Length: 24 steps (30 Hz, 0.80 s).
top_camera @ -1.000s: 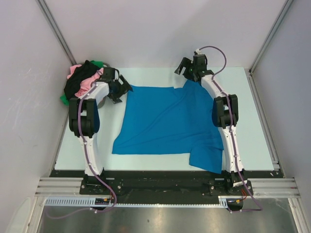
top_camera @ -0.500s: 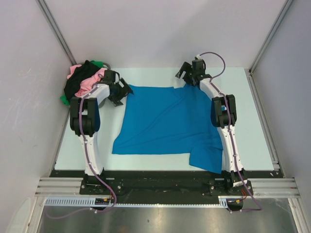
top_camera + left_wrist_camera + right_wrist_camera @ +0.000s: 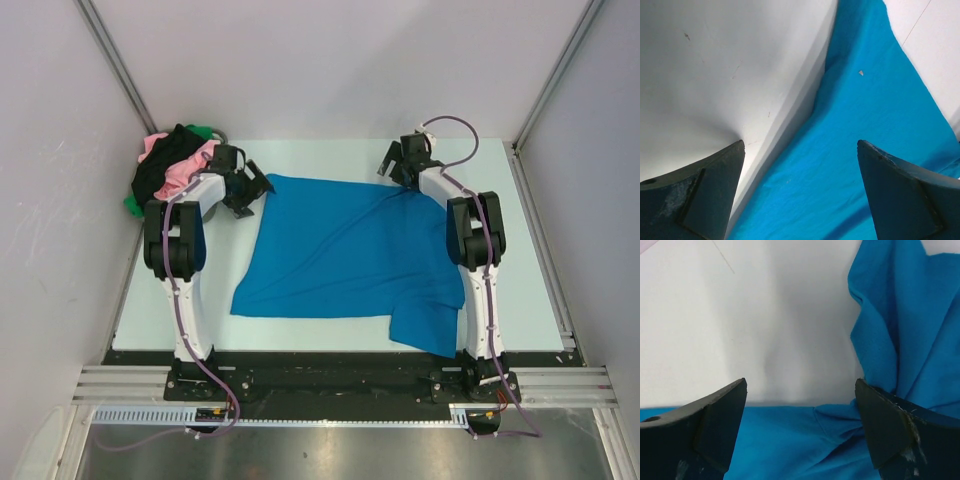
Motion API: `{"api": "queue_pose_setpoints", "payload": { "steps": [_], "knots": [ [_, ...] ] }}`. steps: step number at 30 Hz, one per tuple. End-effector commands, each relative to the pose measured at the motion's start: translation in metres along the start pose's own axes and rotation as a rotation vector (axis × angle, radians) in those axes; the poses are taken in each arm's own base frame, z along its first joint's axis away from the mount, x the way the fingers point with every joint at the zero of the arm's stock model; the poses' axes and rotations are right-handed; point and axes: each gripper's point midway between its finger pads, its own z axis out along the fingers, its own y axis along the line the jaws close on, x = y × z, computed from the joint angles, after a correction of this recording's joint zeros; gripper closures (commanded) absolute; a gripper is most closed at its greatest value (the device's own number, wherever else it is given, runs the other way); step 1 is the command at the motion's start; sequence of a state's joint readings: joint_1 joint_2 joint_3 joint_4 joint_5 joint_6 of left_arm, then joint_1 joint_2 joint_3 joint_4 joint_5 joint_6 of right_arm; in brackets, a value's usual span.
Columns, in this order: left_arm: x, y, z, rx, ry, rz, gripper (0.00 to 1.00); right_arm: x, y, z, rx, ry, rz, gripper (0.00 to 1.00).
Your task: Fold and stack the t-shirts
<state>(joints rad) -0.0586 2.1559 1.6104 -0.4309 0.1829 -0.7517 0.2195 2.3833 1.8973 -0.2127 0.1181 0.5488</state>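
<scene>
A bright blue t-shirt lies spread flat on the table, with one sleeve at the near right. My left gripper is open at the shirt's far left corner. In the left wrist view, the gripper hangs over the blue cloth and its edge. My right gripper is open at the far right corner. In the right wrist view, the gripper is over the shirt's edge, with a bunched fold to the right. Pink, black and green shirts lie heaped at the far left.
The pale table is enclosed by grey walls on the left, back and right. A black rail runs along the near edge by the arm bases. The heap of shirts sits right beside my left arm.
My right gripper has moved right and a little nearer along the shirt's far edge. The shirt's far right corner now lies further right. The left arm has barely moved.
</scene>
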Motion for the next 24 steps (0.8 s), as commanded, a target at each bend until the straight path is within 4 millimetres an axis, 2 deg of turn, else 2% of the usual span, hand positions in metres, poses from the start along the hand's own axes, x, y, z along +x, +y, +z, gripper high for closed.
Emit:
{"api": "queue_pose_setpoints", "payload": {
  "steps": [1,4,5,8,9,10,12,13,15,19,24],
  "knots": [
    [0.002,0.001,0.000,0.012,0.007,-0.002,0.01,-0.034,-0.004,-0.021,0.052,-0.103,-0.029,0.05],
    [0.001,0.001,0.000,0.011,0.003,-0.002,0.01,-0.046,0.015,-0.028,-0.030,-0.133,-0.016,0.04],
    [0.001,0.000,0.000,0.014,0.001,-0.001,0.01,-0.052,0.026,-0.032,-0.075,-0.148,-0.014,0.03],
    [0.000,0.001,-0.001,0.009,-0.002,0.002,0.01,-0.073,0.050,-0.050,-0.148,-0.202,-0.027,0.01],
    [-0.001,0.001,-0.002,0.006,-0.007,0.003,0.01,-0.085,0.061,-0.063,-0.167,-0.233,-0.035,0.01],
    [-0.001,0.001,-0.002,0.002,-0.008,0.003,0.01,-0.090,0.063,-0.068,-0.165,-0.246,-0.044,0.01],
    [-0.001,0.001,-0.002,0.003,-0.007,0.005,0.01,-0.097,0.062,-0.078,-0.124,-0.264,-0.078,0.00],
    [-0.001,0.001,-0.002,0.004,-0.008,0.003,0.01,-0.107,0.066,-0.086,-0.121,-0.285,-0.085,0.00],
    [-0.001,0.001,-0.002,0.004,-0.008,0.003,0.01,-0.110,0.058,-0.089,-0.066,-0.288,-0.109,0.00],
    [0.001,0.001,0.000,0.008,-0.002,0.003,0.01,-0.114,0.048,-0.083,-0.003,-0.265,-0.116,0.00],
    [0.000,0.001,0.001,0.007,-0.001,0.004,0.01,-0.103,0.034,-0.065,0.045,-0.229,-0.106,0.00]
  ]
}}
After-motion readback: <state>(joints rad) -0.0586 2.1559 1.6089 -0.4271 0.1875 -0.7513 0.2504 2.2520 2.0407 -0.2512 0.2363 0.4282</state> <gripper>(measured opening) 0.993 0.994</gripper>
